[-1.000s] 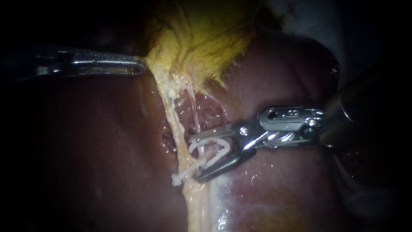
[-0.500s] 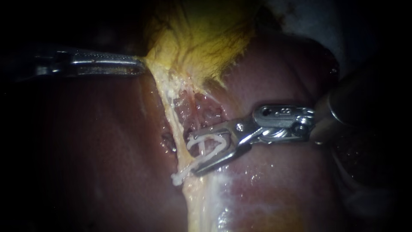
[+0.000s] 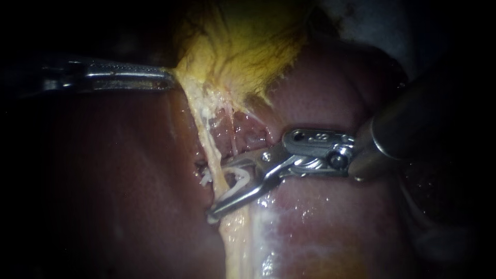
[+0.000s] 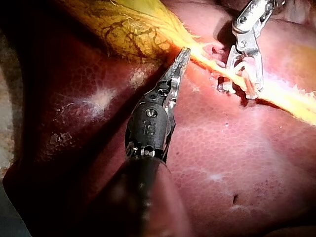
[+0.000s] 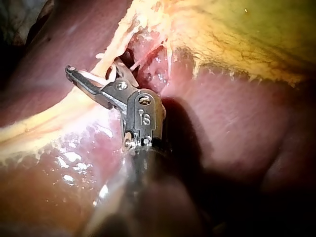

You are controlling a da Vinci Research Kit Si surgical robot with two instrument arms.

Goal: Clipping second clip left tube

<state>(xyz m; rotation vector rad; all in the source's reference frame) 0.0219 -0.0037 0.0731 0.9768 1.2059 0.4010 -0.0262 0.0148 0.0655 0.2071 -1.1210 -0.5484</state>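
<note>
My left instrument (image 3: 168, 80) comes in from the left, its jaws shut on the edge of the yellow gallbladder (image 3: 243, 46) and holding it taut; the left wrist view shows the same grip (image 4: 184, 52). A pale tube (image 3: 208, 144) runs down from the gallbladder over the liver (image 3: 129, 170). My right instrument (image 3: 214, 190) reaches across this tube. Its jaws stand apart with an open white clip (image 3: 242, 178) held between them, one jaw on each side of the tube (image 5: 94, 73). A white clip end (image 3: 210, 219) peeks out at the lower jaw's tip.
Raw pink tissue (image 3: 248, 132) lies open between the tube and the liver, just above the right instrument's jaws. Wet, shiny liver (image 3: 310, 222) fills the area under the right shaft. Pale fatty tissue (image 3: 235, 243) continues below the jaws.
My right instrument has moved left, carrying its clip over the tube, and its jaws stand about as wide apart as before. The white clip on the tube is partly covered by the lower jaw. The left instrument has held still.
</note>
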